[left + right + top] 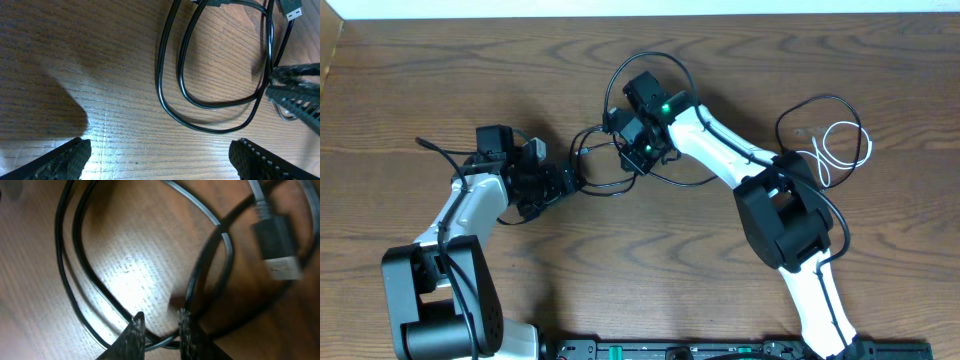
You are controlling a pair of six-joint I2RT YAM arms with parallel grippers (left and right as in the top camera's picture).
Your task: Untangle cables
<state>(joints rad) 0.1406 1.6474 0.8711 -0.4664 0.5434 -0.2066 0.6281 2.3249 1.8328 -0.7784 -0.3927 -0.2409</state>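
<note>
White cable [866, 143] lies freed at 3 o'clock; black cable [159, 75], looped centre, needs straightening: right pincer [159, 317] hovers part open over it, left pincer [160, 150] gapes empty.

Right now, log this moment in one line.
left gripper open above black cable | right gripper part open over black cable | white cable lies apart

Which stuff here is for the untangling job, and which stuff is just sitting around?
For the job: black cable, white cable, right end effector part open over the black cable, left end effector open.
Just there: wooden table, black bar at the near edge.
</note>
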